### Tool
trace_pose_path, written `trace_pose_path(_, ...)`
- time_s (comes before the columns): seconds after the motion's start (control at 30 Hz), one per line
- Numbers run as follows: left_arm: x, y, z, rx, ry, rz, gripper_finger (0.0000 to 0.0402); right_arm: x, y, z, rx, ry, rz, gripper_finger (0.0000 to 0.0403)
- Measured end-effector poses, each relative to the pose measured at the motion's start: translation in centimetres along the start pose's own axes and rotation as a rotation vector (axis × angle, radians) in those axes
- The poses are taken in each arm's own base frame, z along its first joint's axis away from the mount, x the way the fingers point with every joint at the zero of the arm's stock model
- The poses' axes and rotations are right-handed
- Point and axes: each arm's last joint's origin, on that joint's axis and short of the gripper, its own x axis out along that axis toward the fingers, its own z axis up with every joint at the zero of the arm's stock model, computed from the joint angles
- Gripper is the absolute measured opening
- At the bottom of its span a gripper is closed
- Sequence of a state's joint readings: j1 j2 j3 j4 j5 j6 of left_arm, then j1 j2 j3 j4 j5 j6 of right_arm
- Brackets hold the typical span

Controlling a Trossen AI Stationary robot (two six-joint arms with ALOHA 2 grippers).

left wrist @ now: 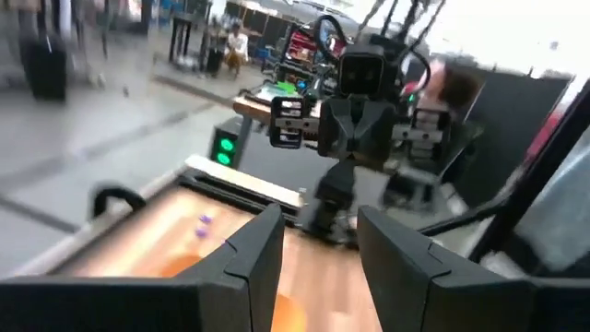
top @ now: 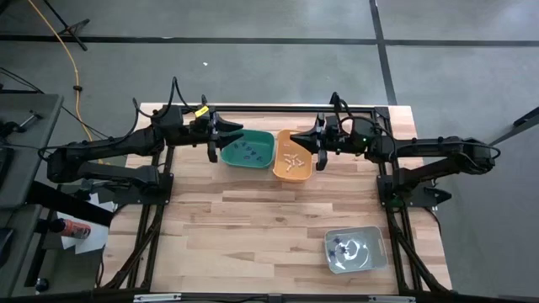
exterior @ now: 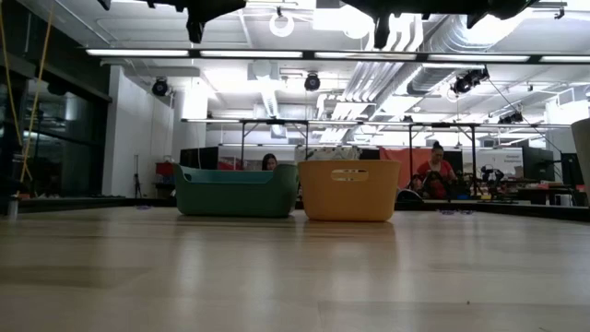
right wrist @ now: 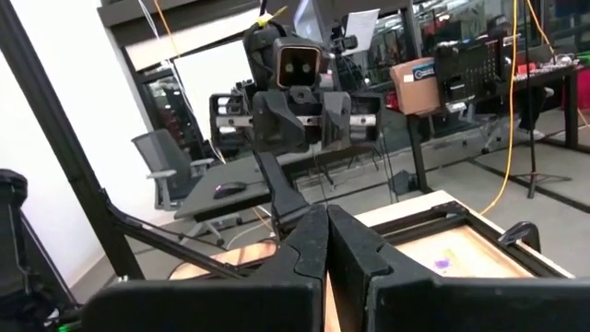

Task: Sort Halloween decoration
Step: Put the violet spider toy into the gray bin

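Halloween decoration pieces lie sorted across three bins on the wooden table (top: 253,227). At left, the left gripper (top: 215,135) hangs raised beside the green bin's outer edge, its fingers (left wrist: 253,249) standing apart with nothing between them. The green bin (top: 248,150) holds a scatter of small dark trinkets (top: 247,151). Touching it on the right, the orange bin (top: 294,156) carries whitish trinkets (top: 292,162) along its floor. Over the orange bin's right half, the right gripper (top: 319,140) hovers at about the same height, its fingers (right wrist: 309,244) pressed together and empty. The two grippers face each other over the pair of bins near the table's back edge. Well apart from them, near the front right corner, a grey bin (top: 354,250) holds a few more small pieces (top: 345,247), too small to tell apart. From table level the green and orange bins stand side by side, with people seated at workbenches in the room behind.
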State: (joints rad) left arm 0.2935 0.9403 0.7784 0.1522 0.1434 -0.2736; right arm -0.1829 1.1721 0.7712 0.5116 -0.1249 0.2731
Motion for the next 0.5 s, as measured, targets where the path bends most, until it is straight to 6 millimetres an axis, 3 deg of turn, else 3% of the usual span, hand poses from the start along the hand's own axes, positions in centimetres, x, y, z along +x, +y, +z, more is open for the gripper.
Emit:
trace_pose_path(0.13, 0.2, 0.1, 1.0, -0.099, 0.162, 0.041, 0.0131, 0.0, 0.0, 0.0, 0.013, 0.0, 0.0, 0.0)
trace_pose_path(0.27, 0.1, 2.2, 2.9, -0.067, 0.477, 0.443, 0.0131, 0.1, -0.5, 0.0, 0.022, 0.0, -0.021, 0.0)
trace_pose_path(0.37, -0.1, 5.4, 2.3, -0.114, 0.703, 0.805, 0.0131, 0.2, -1.2, -0.2, 0.068, 0.002, -0.043, 0.0)
trace_pose_path(0.5, -0.7, 9.6, -0.6, -0.233, 0.937, 1.035, 0.0131, 0.4, -1.5, -0.5, 0.095, 0.02, -0.049, 0.0)
